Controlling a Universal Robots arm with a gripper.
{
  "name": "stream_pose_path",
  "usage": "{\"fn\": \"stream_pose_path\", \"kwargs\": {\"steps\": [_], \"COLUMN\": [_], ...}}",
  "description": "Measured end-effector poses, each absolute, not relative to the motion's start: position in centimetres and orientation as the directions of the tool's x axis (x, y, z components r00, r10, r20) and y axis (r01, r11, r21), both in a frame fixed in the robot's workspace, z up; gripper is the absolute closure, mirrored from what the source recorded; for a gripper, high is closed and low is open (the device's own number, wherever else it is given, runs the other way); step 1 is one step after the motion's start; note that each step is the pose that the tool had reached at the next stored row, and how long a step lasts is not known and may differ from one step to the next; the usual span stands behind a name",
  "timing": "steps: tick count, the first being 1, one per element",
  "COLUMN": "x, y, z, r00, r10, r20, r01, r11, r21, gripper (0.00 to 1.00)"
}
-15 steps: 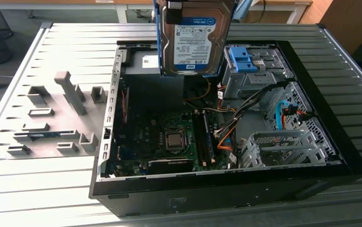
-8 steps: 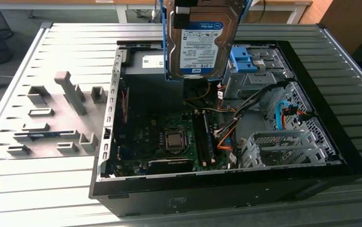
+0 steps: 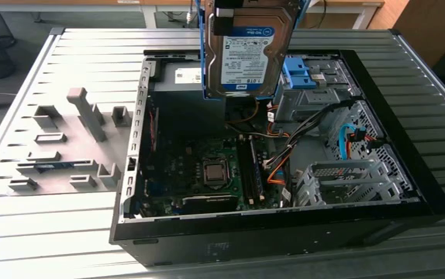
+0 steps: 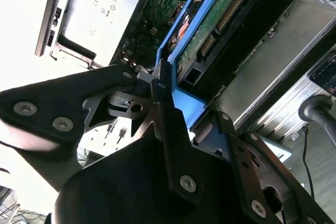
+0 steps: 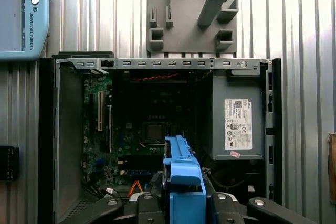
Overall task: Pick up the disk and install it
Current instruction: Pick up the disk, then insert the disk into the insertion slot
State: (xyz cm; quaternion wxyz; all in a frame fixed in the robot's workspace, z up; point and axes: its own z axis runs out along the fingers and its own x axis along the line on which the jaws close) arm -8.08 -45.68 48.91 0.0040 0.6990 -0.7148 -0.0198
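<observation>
The disk (image 3: pixel 247 55), a silver-grey drive with a white-and-blue label and blue side rails, hangs upright above the back of the open computer case (image 3: pixel 408 192). My gripper (image 3: pixel 254 9) is shut on its upper end, at the top edge of the exterior view. In the second wrist view the black fingers (image 4: pixel 168 124) clamp the blue rail, and the disk's (image 4: pixel 220 14) green circuit board faces the camera. In the first wrist view the disk's blue rail (image 5: pixel 181 182) stands between the fingers of the gripper (image 5: pixel 181 205), over the motherboard (image 5: pixel 147 124).
Inside the case lie the motherboard (image 3: pixel 207 168), orange and blue cables (image 3: pixel 350 136), a metal drive cage (image 3: pixel 347 180), a bare blue bracket (image 3: pixel 298 72) and a grey box (image 5: pixel 236 124) with a white sticker. A grey fixture plate (image 3: pixel 60 145) with blocks lies at the exterior view's left.
</observation>
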Motion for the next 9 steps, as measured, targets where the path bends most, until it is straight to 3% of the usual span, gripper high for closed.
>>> {"fn": "stream_pose_path", "kwargs": {"steps": [9], "x": [-8.08], "y": [-45.68], "z": [48.9], "r00": [-0.023], "r10": [-0.999], "r20": [-0.022], "r01": [-0.999], "r11": [0.022], "r21": [0.033], "gripper": [0.64]}}
